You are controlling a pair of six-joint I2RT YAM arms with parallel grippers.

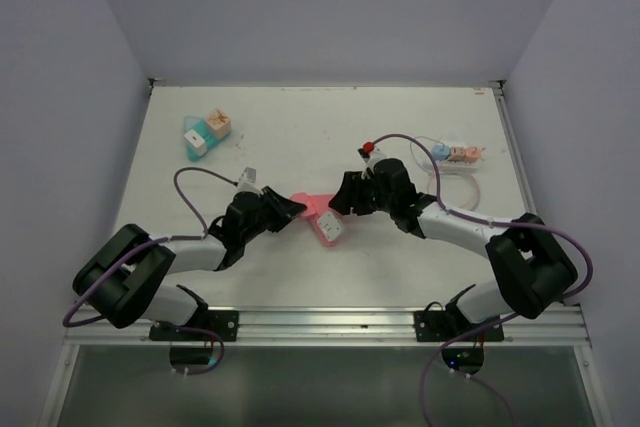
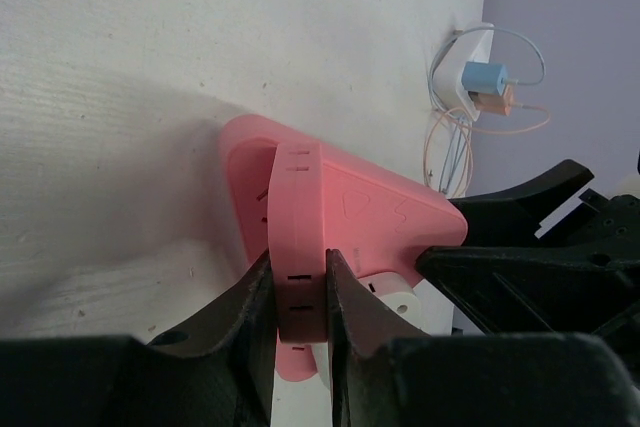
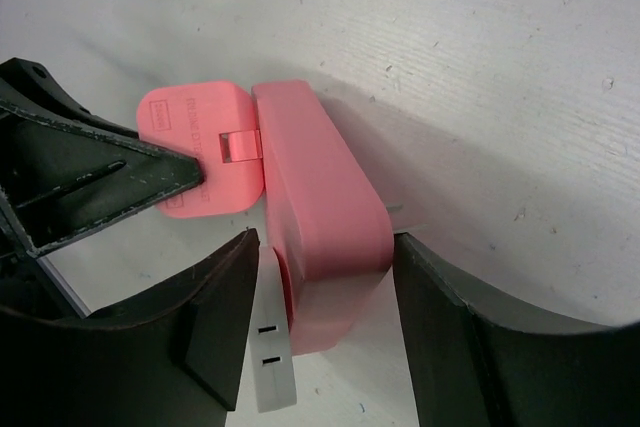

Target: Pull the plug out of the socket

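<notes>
A pink plug (image 1: 305, 204) sits in a pink socket block with a white face (image 1: 331, 229) at the table's middle. My left gripper (image 1: 291, 210) comes in from the left and is shut on the plug. In the left wrist view the fingers (image 2: 258, 292) clamp the plug's narrow pink edge (image 2: 298, 202). The socket's white part (image 2: 400, 299) shows behind it. My right gripper (image 1: 341, 204) comes in from the right. In its wrist view its jaws (image 3: 325, 252) are open around the socket (image 3: 320, 197), one by the white face (image 3: 272, 352), one by the pink side. The plug (image 3: 195, 152) lies just beyond.
Teal and tan blocks (image 1: 205, 132) lie at the back left. A white power strip with small coloured plugs and a looped thin cable (image 1: 455, 155) lies at the back right, and also shows in the left wrist view (image 2: 478, 77). Walls ring the table.
</notes>
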